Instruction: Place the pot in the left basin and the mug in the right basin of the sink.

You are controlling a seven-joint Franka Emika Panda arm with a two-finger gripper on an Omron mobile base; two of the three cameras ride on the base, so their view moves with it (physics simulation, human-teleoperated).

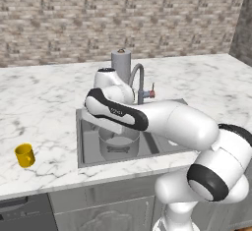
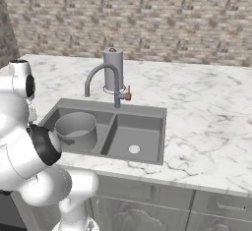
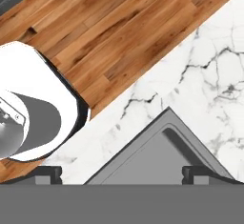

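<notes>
The grey metal pot stands upright inside the larger left basin of the sink; my arm partly covers the pot in the left base view. The narrower right basin holds nothing but its pale drain. The small yellow mug stands on the marble counter well left of the sink, near the front edge. My gripper is open, fingertips wide apart with nothing between them, hovering over a corner of the sink rim and the counter.
A curved grey faucet rises behind the divider, with a tall grey paper-towel roll behind it. Marble counter spreads to both sides. Wooden floor shows beyond the counter's front edge. A brick wall closes the back.
</notes>
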